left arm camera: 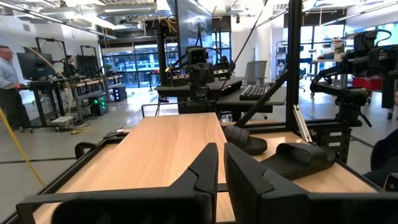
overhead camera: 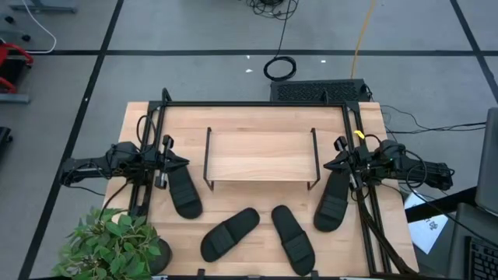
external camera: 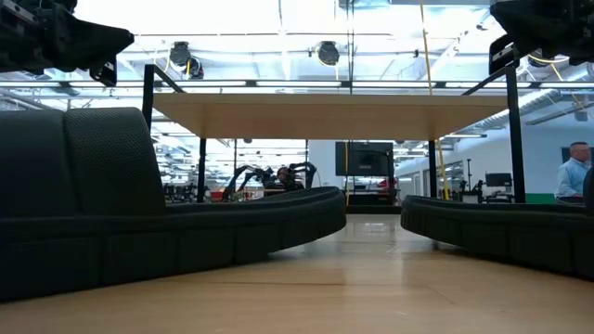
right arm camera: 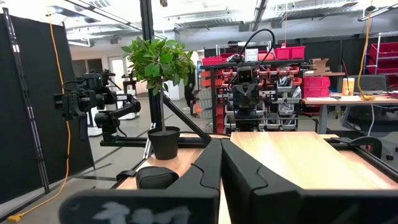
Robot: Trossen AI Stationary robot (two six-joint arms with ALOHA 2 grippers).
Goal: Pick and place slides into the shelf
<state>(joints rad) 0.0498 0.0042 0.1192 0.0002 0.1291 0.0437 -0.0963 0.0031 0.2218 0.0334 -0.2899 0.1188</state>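
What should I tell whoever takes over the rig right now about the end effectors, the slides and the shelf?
Left end effector: fingers together, holding nothing, raised at the table's left side by the leftmost slide.
Right end effector: fingers together, holding nothing, raised at the right side by the rightmost slide.
Four black open-toe slide sandals lie on the light wooden table, in front of the shelf: leftmost, centre-left, centre-right, rightmost.
The low rack with a light wood plank top and black wire sides stands mid-table with nothing on top.
Done: nothing placed. Left: all four slides.
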